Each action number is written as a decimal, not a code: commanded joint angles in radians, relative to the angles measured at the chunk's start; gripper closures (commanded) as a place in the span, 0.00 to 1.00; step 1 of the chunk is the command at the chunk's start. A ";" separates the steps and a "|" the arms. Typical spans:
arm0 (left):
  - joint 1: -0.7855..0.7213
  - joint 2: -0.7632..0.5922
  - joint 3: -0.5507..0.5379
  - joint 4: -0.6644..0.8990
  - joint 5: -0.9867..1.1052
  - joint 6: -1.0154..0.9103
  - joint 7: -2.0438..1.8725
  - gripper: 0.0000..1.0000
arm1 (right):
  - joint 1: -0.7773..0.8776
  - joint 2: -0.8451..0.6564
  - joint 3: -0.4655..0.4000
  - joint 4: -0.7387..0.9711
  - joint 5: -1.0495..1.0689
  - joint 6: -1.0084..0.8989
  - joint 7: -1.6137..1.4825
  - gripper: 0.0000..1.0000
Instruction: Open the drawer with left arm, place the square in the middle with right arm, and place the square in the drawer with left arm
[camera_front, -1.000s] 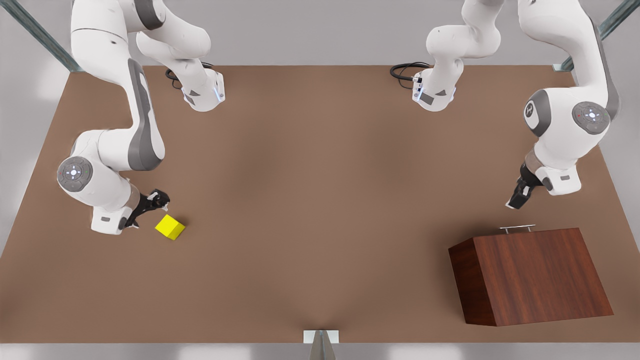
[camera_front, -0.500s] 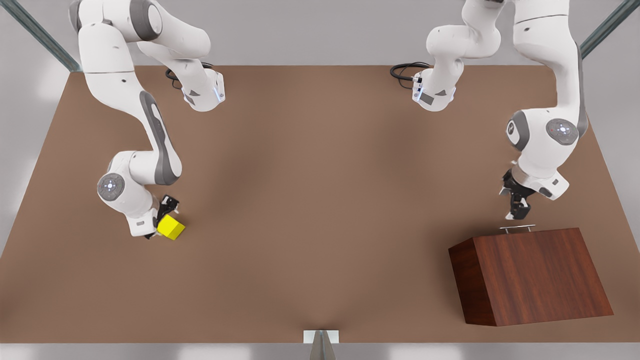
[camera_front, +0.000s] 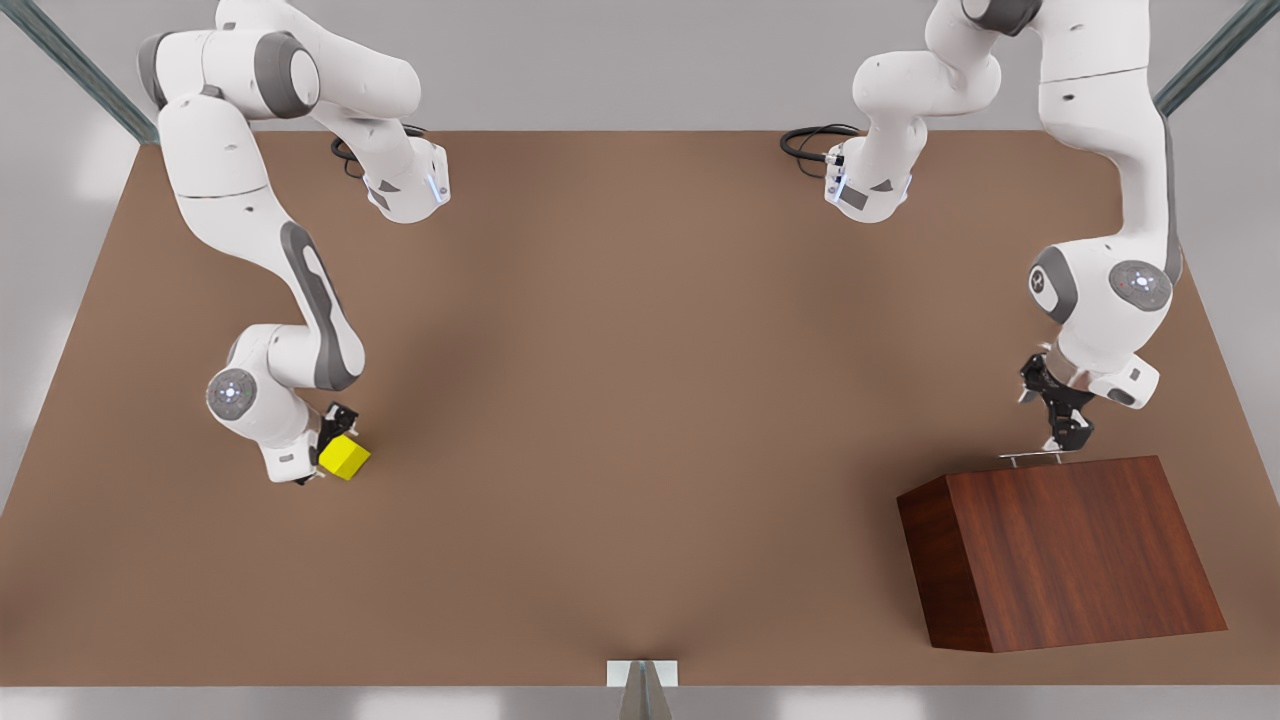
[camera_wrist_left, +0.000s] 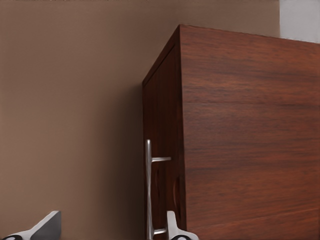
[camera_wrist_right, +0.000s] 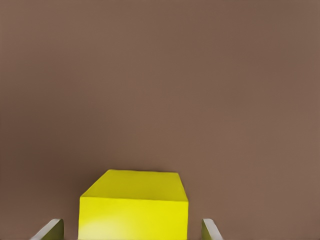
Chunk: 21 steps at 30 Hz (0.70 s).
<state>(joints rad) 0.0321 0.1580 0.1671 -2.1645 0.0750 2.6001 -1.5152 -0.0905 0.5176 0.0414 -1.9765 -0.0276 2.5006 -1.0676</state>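
Observation:
The square (camera_front: 345, 457) is a small yellow cube on the brown table at the front view's left. My right gripper (camera_front: 322, 447) is down at it. In the right wrist view the square (camera_wrist_right: 134, 200) sits between my open fingers (camera_wrist_right: 50, 231), with a small gap on each side. The drawer (camera_wrist_left: 162, 125) is shut in the dark wood cabinet (camera_front: 1060, 550) at the front view's right. My left gripper (camera_front: 1064, 440) is at the silver handle (camera_front: 1035, 457). In the left wrist view the handle (camera_wrist_left: 148, 190) stands between the open fingertips (camera_wrist_left: 175, 231).
The middle (camera_front: 640, 400) of the brown table lies bare between the two arms. Both arm bases (camera_front: 405, 185) stand at the far edge with black cables. A small metal post (camera_front: 642, 680) rises at the near edge.
My right gripper has moved in and lowered around the square. My left gripper has swung over and come down to the drawer handle. The cabinet and the square have not moved.

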 joint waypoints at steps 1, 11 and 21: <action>-0.001 0.002 0.000 0.000 0.000 0.005 0.000 0.00 | 0.000 0.001 0.000 -0.002 0.000 0.001 0.000 0.00; 0.009 0.084 0.000 0.005 -0.003 0.077 -0.002 0.00 | 0.000 0.041 -0.002 -0.007 0.000 0.043 0.020 0.27; 0.008 0.092 0.000 -0.015 -0.006 0.040 -0.016 0.00 | 0.012 0.001 -0.002 -0.001 -0.002 0.029 0.023 0.38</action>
<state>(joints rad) 0.0399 0.2479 0.1672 -2.1899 0.0692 2.6409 -1.5364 -0.0678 0.5041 0.0399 -1.9781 -0.0278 2.5273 -1.0429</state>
